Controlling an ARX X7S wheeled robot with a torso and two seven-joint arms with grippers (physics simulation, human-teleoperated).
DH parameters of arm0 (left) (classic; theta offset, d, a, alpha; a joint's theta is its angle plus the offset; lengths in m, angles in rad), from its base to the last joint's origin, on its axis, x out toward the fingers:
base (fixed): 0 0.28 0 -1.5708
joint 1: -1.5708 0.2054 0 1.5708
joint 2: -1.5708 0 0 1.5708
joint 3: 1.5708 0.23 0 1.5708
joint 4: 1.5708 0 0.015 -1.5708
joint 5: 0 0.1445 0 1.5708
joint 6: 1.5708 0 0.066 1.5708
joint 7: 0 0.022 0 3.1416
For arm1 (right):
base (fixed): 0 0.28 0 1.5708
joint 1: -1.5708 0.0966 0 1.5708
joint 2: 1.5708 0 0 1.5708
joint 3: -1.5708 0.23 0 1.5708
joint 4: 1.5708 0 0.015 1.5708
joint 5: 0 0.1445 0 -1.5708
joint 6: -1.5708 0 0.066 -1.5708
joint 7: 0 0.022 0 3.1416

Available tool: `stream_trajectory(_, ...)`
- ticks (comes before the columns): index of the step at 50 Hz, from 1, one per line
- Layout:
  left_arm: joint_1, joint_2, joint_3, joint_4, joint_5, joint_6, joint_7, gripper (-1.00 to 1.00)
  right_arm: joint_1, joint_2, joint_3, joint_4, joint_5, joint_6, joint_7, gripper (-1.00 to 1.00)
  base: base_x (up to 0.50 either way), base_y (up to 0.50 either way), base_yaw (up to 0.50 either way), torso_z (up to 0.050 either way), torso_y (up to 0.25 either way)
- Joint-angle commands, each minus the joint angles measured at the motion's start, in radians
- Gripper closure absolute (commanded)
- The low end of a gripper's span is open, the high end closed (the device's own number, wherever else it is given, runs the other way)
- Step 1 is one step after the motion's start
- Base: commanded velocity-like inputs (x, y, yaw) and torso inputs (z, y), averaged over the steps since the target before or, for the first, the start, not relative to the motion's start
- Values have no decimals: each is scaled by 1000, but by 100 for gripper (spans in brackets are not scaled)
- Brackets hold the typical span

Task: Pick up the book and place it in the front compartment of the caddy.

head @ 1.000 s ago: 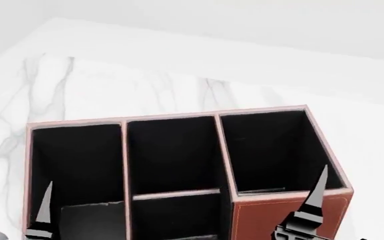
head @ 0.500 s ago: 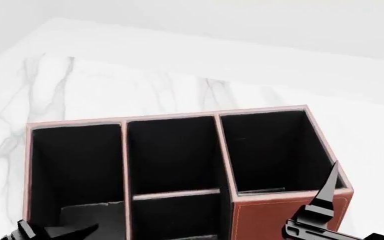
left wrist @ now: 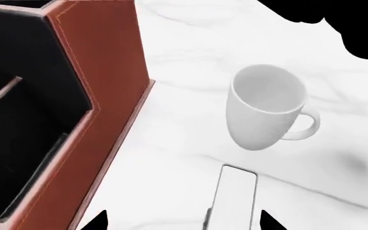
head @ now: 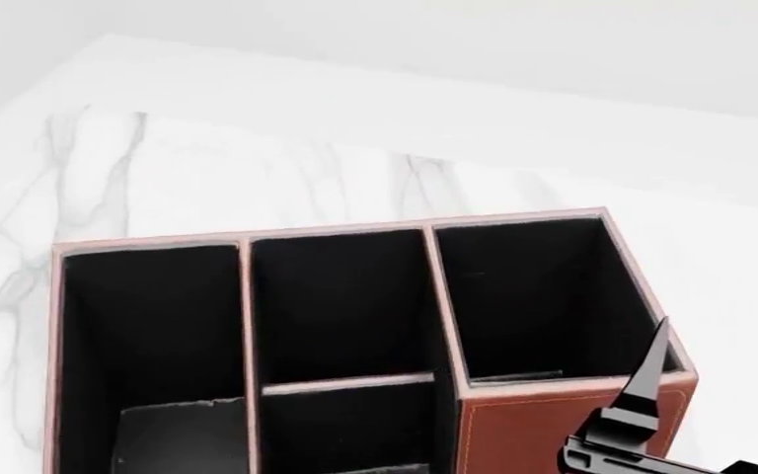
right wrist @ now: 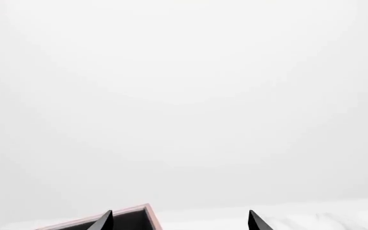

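Note:
In the left wrist view the book (left wrist: pixel 234 196) stands on the marble beside the white mug (left wrist: pixel 267 109), its white page edge facing me and a thin dark cover along its side. My left gripper (left wrist: pixel 182 225) is open, and the book's near end lies between its two fingertips. The reddish-brown caddy (left wrist: pixel 101 72) is beside it. In the head view the caddy (head: pixel 564 434) fills the lower half. Its front compartment (head: pixel 340 306) is the middle cell with a low pale-rimmed divider. My right gripper (right wrist: pixel 180 223) is open and empty by the caddy's right corner, with one of its fingers (head: pixel 645 385) showing.
The mug stands upright just beyond the book, handle away from the caddy. The caddy's outer wall is about a hand's width from the book. The marble top (head: pixel 221 178) runs back to a white wall. The right wrist view shows mostly blank wall.
My left gripper has dropped out of the head view at the lower left. The right gripper shifted a little to the right a second ago and has since held still.

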Motion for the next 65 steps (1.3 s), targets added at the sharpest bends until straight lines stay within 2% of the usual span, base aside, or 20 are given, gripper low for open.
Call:
stream_trajectory(1,-43,9,39,5,-41,-85,22,-100,-2,-14,24,6,-17,-8,-42,-100,0,0,0,0,0)
stream_trajectory(11,-64,-20,124,-1,-18,-58,55,-100,-3,-11,15,10,-25,-16,-44,-100,0,0,0,0,0)
stream_trajectory(16,-67,-43,177,-22,39,-7,78,-100,-4,-10,12,13,-27,-20,-45,-100,0,0,0,0,0)
stream_trajectory(18,-77,-79,252,-11,117,52,118,-100,-4,-10,10,15,-30,-24,-45,-100,0,0,0,0,0)
stream_trajectory(22,-80,-102,309,-41,186,109,146,-100,-5,-10,6,18,-33,-28,-46,-100,0,0,0,0,0)
stream_trajectory(32,-102,-142,432,-70,281,166,200,-100,-7,-7,-2,19,-37,-32,-47,-100,0,0,0,0,0)
stream_trajectory(65,-123,-131,581,-281,430,336,300,-100,-14,4,-5,15,-35,-44,-43,-100,0,0,0,0,0)
